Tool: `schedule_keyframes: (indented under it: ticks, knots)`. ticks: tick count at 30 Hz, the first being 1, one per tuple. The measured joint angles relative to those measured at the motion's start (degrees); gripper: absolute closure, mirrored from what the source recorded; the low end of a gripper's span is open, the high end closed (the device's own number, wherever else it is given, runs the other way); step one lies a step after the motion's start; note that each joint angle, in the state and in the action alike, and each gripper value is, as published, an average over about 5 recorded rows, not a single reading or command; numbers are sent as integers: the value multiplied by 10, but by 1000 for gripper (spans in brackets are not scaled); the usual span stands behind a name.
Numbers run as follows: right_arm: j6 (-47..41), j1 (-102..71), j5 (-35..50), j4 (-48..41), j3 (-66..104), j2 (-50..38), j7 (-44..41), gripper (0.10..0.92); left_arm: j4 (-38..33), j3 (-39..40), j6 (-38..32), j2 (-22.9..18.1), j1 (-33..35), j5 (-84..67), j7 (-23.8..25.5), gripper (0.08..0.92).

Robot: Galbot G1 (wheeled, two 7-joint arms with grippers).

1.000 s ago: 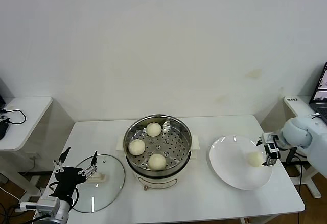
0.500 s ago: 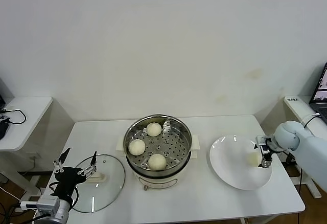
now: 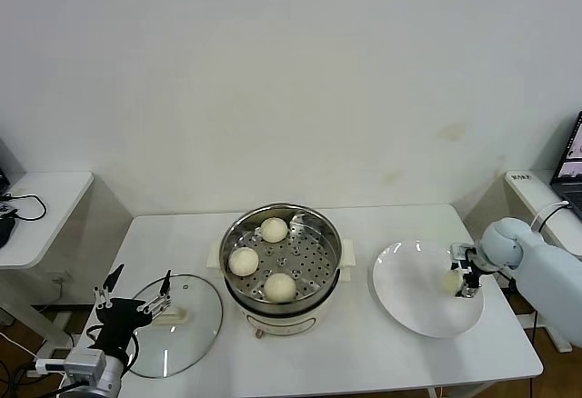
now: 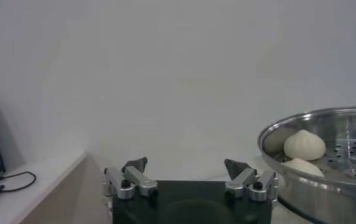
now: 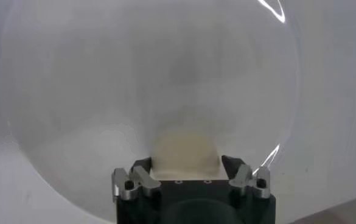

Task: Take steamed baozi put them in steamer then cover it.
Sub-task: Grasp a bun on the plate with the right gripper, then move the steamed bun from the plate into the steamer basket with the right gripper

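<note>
Three baozi [image 3: 274, 230] lie on the perforated tray of the steamer [image 3: 329, 225] at the table's middle. A fourth baozi [image 3: 449, 282] lies on the white plate [image 3: 409, 298] at the right. My right gripper [image 3: 462, 273] is down at this bun, open, one finger on each side; the right wrist view shows the bun [image 5: 184, 149] between the fingers of that gripper [image 5: 187, 163]. The glass cover [image 3: 195, 334] lies flat on the table at the left. My left gripper [image 3: 141, 278] hangs open and empty over it, and its wrist view [image 4: 185, 165] shows the steamer [image 4: 348, 182] beyond.
A white side table [image 3: 36, 207] with cables stands at the far left. Another surface with a laptop [image 3: 568, 157] is at the far right, close behind my right arm. The plate lies near the table's right edge.
My right gripper has moved in from the plate's right edge and come down around the last baozi. The left arm has not moved.
</note>
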Motion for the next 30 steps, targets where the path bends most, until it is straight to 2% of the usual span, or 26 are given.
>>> schedule_keyframes:
  ticks: [4, 15, 23, 30]
  knots:
    - [-2, 5, 2, 2, 0, -2, -1, 393, -2, -1, 0, 1, 1, 0, 0, 177]
    - [-18, 70, 48, 51, -45, -39, -7, 382, -8, 1, 0, 3, 0, -1, 0, 177]
    - [-44, 206, 132, 123, -142, -71, -5, 380, -9, 6, -1, 2, -3, 0, 0, 177]
    - [-86, 355, 233, 199, -259, -58, 15, 380, -13, 14, -1, -1, -8, 4, 0, 177]
